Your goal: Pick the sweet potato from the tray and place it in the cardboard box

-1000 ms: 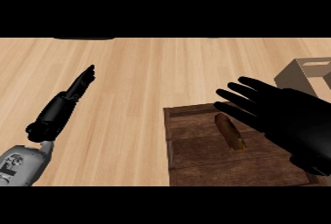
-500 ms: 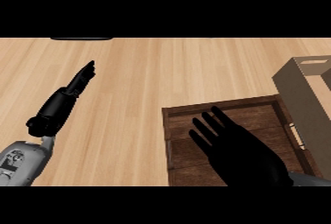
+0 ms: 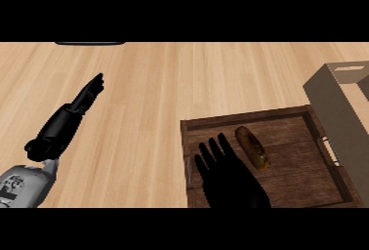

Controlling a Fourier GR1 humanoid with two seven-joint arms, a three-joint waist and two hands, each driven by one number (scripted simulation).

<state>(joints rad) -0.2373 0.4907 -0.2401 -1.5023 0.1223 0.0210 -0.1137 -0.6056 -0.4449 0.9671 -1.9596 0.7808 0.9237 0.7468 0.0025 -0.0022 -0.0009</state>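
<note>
The sweet potato (image 3: 253,147), long and brown, lies in the dark wooden tray (image 3: 299,122) near its middle. My right hand (image 3: 229,181) hovers open over the tray's left part, fingers straight and spread, just left of the sweet potato and not touching it. The cardboard box (image 3: 339,105) stands at the right, against the tray's right side, partly cut off by the view's edge. My left hand (image 3: 83,101) rests open on the left of the counter, fingers straight and pointing away.
A dark object (image 3: 90,43) shows at the counter's far edge, upper left. Bare light wooden counter (image 3: 194,78) stretches between my left arm and the tray.
My right hand has drawn back leftward and down toward the view's lower edge, uncovering the sweet potato. The view has hardly shifted, so tray and box sit about where they were. The left hand stayed still.
</note>
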